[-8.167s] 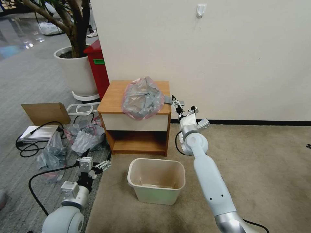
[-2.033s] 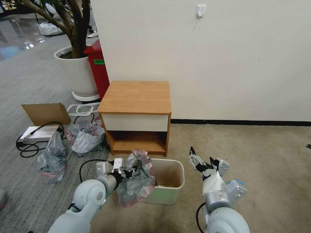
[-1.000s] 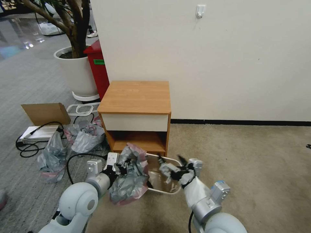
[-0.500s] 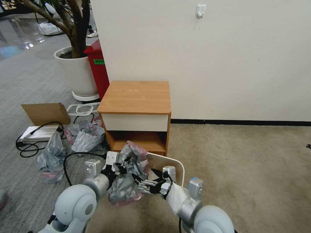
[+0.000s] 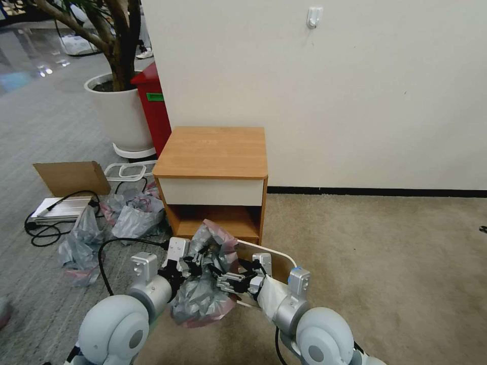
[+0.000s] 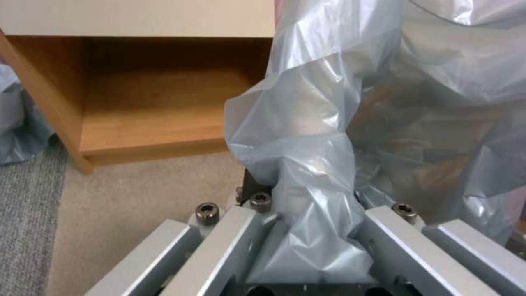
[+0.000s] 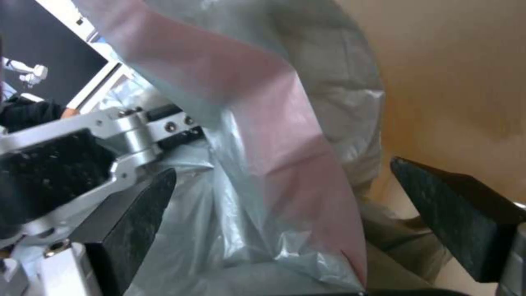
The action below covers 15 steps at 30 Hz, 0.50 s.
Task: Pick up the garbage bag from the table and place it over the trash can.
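Observation:
The garbage bag [image 5: 203, 294], crinkly grey with a pink rim band, hangs low in front of the table [image 5: 213, 152]. My left gripper [image 5: 195, 263] is shut on a bunched fold of the bag [image 6: 307, 230]. My right gripper [image 5: 231, 276] reaches in from the right and stands open, its black pads [image 7: 137, 218] on either side of the bag's pink band [image 7: 285, 135]. The left gripper [image 7: 137, 127] sits just past that band. The trash can [image 5: 276, 252] is behind both grippers, with just its cream rim and a bit of inner wall [image 7: 466, 82] visible.
Scrunched grey-and-pink bags [image 5: 132, 215] lie on the floor left of the table, beside a cardboard box [image 5: 71, 177] and a silver device with cables [image 5: 61, 208]. A red bin [image 5: 152, 106] and a white planter [image 5: 119, 111] stand behind. Open carpet lies to the right.
The bag has left the tabletop and now hangs from my left gripper by the trash can. My right gripper swung left across the can until its fingers straddle the bag's rim.

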Motion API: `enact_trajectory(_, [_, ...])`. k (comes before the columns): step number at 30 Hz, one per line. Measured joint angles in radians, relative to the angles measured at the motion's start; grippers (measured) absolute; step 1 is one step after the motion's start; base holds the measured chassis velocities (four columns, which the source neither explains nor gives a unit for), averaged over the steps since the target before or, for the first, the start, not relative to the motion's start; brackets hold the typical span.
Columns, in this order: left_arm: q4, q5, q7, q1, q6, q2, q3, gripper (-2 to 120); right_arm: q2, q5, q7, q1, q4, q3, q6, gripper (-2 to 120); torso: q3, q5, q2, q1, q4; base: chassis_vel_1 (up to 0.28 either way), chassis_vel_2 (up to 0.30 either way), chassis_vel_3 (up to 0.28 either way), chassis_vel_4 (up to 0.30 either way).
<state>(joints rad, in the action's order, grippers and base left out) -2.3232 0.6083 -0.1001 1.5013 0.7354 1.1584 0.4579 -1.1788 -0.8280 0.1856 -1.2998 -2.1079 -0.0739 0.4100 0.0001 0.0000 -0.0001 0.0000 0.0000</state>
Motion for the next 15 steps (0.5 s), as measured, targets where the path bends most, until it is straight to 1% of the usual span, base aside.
enact_trajectory(1, [-0.001, 0.0, 0.0, 0.001, 0.0, 0.0, 0.0, 5, 0.0, 0.0, 0.0, 0.001, 0.001, 0.0, -0.001, 99, 0.0, 0.0, 0.0, 0.0, 0.0, 0.0, 0.0, 0.0, 0.0])
enact_trajectory(3, [-0.007, 0.0, 0.0, 0.005, 0.0, 0.0, 0.002, 5, 0.0, 0.002, -0.001, 0.005, 0.008, 0.0, -0.004, 92, 0.0, 0.0, 0.0, 0.0, 0.0, 0.0, 0.0, 0.0, 0.0])
enact_trajectory(4, [-0.007, 0.0, 0.0, 0.005, 0.0, 0.0, 0.002, 5, 0.0, 0.002, -0.001, 0.005, 0.008, 0.0, -0.004, 92, 0.0, 0.0, 0.0, 0.0, 0.0, 0.0, 0.0, 0.0, 0.0])
enact_trajectory(5, [-0.009, 0.001, 0.0, 0.007, 0.0, 0.001, 0.003, 5, 0.001, 0.002, -0.001, 0.006, 0.01, 0.0, -0.005, 89, 0.0, 0.0, 0.0, 0.0, 0.0, 0.0, 0.0, 0.0, 0.0])
enact_trajectory(6, [-0.011, 0.001, 0.0, 0.009, 0.0, 0.002, 0.003, 5, 0.001, 0.004, -0.002, 0.006, 0.013, -0.001, -0.007, 82, 0.0, 0.0, 0.0, 0.0, 0.0, 0.0, 0.0, 0.0, 0.0])
enact_trajectory(8, [-0.012, 0.001, 0.0, 0.009, 0.0, 0.003, 0.003, 5, 0.001, 0.006, -0.002, 0.006, 0.014, -0.002, -0.011, 75, 0.0, 0.0, 0.0, 0.0, 0.0, 0.0, 0.0, 0.0, 0.0])
enact_trajectory(9, [-0.012, 0.001, 0.0, 0.009, 0.0, 0.003, 0.003, 5, 0.001, 0.006, -0.002, 0.006, 0.014, -0.002, -0.011, 75, 0.0, 0.0, 0.0, 0.0, 0.0, 0.0, 0.0, 0.0, 0.0])
enact_trajectory(11, [-0.013, 0.001, 0.0, 0.01, 0.0, 0.003, 0.003, 5, 0.0, 0.01, -0.002, 0.005, 0.016, -0.004, -0.017, 63, 0.0, 0.0, 0.0, 0.0, 0.0, 0.0, 0.0, 0.0, 0.0])
enact_trajectory(13, [-0.013, 0.001, 0.0, 0.01, 0.0, 0.003, 0.003, 5, 0.001, 0.012, -0.002, 0.005, 0.016, -0.004, -0.019, 61, 0.0, 0.0, 0.0, 0.0, 0.0, 0.0, 0.0, 0.0, 0.0])
enact_trajectory(14, [-0.014, 0.002, 0.0, 0.009, 0.0, 0.003, 0.003, 5, 0.002, 0.015, -0.002, 0.005, 0.016, -0.004, -0.022, 54, 0.0, 0.0, 0.0, 0.0, 0.0, 0.0, 0.0, 0.0, 0.0])
enact_trajectory(15, [-0.014, 0.002, 0.0, 0.009, 0.0, 0.003, 0.003, 5, 0.002, 0.016, -0.002, 0.005, 0.016, -0.004, -0.024, 51, 0.0, 0.0, 0.0, 0.0, 0.0, 0.0, 0.0, 0.0, 0.0])
